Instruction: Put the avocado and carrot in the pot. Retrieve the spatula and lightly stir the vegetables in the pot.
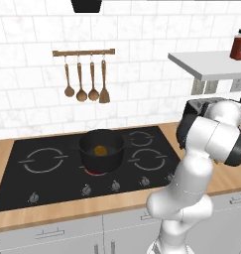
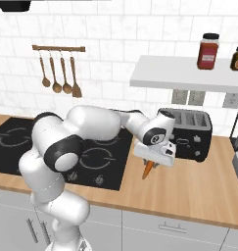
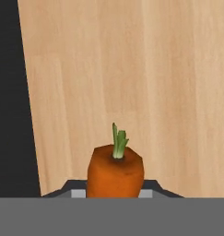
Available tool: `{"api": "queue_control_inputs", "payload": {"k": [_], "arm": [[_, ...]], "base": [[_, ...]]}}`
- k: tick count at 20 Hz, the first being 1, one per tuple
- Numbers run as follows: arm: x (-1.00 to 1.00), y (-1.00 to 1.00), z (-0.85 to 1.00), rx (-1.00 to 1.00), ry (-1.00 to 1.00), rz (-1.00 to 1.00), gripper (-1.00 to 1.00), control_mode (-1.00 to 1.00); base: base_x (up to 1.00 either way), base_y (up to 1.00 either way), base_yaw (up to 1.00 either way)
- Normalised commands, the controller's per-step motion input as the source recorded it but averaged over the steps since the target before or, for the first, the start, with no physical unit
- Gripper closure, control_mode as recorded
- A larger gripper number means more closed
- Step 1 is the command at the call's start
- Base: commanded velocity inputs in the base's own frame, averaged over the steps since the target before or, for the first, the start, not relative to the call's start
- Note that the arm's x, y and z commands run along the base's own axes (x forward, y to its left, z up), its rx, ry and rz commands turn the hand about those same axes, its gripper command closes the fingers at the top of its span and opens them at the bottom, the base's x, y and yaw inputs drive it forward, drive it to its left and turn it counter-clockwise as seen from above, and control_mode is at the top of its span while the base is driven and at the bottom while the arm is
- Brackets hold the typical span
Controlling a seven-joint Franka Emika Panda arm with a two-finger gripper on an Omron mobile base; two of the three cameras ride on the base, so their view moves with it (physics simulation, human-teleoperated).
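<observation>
I see the pot [image 1: 101, 149] on the stove [image 1: 47, 173] with one yellow-orange piece [image 1: 100, 150] inside. To its right, over the wooden counter [image 2: 199, 188], my gripper [image 2: 151, 164] is clamped on the carrot [image 2: 147, 169]. My hand camera shows its green top [image 3: 118, 142].

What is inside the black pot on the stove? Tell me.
One yellow-orange vegetable piece lies on the bottom of the pot. The near wall hides the front part of the floor, so anything lying there cannot be seen. The carrot hangs in the gripper, outside.
</observation>
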Motion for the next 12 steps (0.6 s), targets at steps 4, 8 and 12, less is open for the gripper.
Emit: {"api": "queue_control_inputs", "payload": {"k": [4, 8, 12], "arm": [[0.05, 0.57, 0.04, 0.00, 0.01, 0.00, 1.00, -1.00], [0.03, 0.10, 0.00, 0.00, 0.01, 0.00, 1.00, -1.00], [0.00, 0.19, 0.00, 0.00, 0.00, 0.00, 1.00, -1.00]], "base": [[0.00, 0.00, 0.00], [0.00, 0.00, 0.00], [0.00, 0.00, 0.00]]}}
